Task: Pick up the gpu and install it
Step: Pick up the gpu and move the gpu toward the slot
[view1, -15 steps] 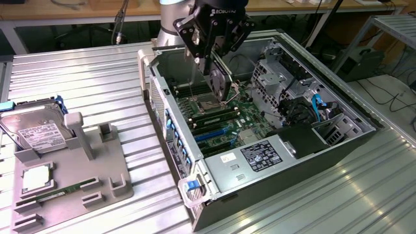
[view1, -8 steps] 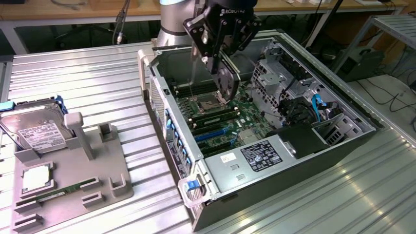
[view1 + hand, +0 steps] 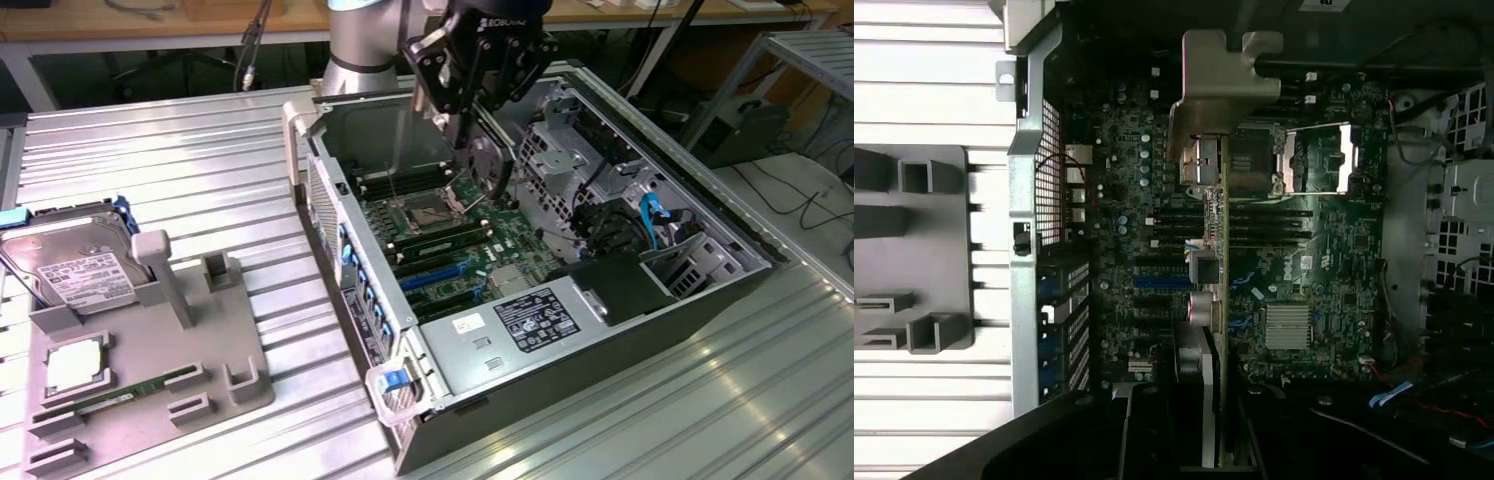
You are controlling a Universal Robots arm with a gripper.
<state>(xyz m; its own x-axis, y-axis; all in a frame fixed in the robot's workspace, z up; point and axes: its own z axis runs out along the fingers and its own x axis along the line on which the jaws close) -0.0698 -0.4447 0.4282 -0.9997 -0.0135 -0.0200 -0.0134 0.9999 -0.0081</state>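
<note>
A silvery table point(image 3: 174, 160) with long raised ridges carries two things. An open computer case point(image 3: 601, 395) lies on its side with its inside facing up. A flat grey holder tray point(image 3: 187, 350) sits at the exterior view's left, near the case but not touching it.

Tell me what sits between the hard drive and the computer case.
Exterior view: the grey fixture's upright posts, then bare ribbed tabletop.
</note>
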